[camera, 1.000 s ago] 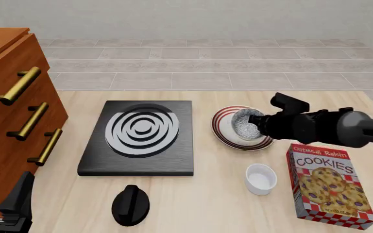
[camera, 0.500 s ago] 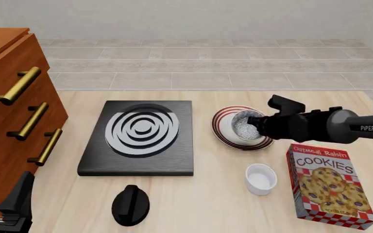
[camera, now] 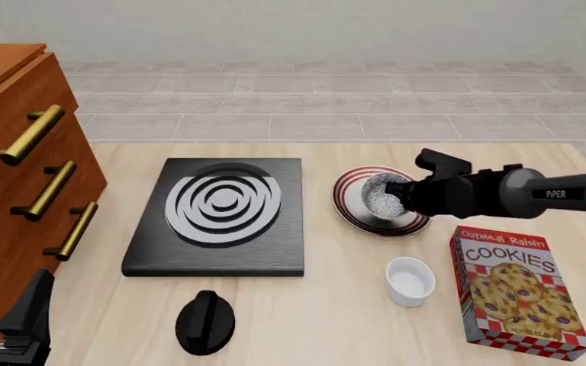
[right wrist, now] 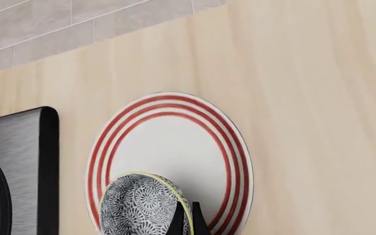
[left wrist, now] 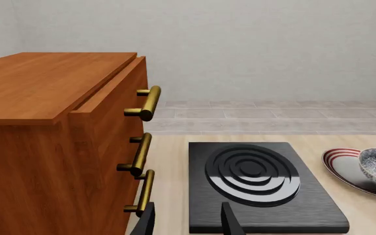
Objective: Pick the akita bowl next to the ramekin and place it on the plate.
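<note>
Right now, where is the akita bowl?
In the front view the akita bowl sits over the plate, right of the black slab, with the right end effector at its rim.

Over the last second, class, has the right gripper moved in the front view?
Yes. The right gripper has drifted slightly up the picture, toward the table's far side, opening a wider gap above the cookie box, which stayed put.

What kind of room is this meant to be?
Probably a computer-rendered kitchen: a black stove burner slab, a red-ringed plate holding a speckled bowl, a cookie box, and a wooden drawer cabinet on a pale wooden table.
</note>
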Robot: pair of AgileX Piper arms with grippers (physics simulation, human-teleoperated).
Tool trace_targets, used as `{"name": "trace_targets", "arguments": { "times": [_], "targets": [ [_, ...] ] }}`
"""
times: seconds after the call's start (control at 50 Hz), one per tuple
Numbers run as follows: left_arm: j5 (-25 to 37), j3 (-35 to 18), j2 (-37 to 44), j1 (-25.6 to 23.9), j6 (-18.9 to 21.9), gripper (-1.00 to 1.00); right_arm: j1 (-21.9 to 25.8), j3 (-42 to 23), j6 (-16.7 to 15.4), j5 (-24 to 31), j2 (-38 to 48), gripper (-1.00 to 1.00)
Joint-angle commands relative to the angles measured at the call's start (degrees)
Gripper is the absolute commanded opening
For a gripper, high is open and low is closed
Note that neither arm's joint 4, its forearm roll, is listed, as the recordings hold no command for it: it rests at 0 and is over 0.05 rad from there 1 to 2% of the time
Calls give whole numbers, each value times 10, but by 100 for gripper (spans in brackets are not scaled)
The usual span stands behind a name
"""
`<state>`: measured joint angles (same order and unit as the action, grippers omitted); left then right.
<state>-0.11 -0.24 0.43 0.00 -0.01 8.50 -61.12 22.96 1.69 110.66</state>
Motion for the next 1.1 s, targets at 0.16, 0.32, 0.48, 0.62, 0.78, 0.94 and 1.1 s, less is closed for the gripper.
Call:
{"name": "trace_targets", "arguments": {
  "times": [0.16,0.32,0.48,0.62,0.78,0.94,1.1],
  "targets": [
    [0,0,0,0,0,100,-4,-28,-7,0,26,-100],
    [0,0,0,0,0,100,-9,-36,-13,4,36,-100],
    [0,0,0,0,0,100,-11,-38,-13,3,44,-100],
    [0,0,0,0,0,100,-11,-39,-11,3,44,-100],
    [0,0,0,0,0,100,-11,-38,-12,3,42,-100],
    [0,0,0,0,0,100,-12,-37,-13,2,43,-100],
    [0,0,0,0,0,100,-8,-39,-11,4,42,100]
  ]
}}
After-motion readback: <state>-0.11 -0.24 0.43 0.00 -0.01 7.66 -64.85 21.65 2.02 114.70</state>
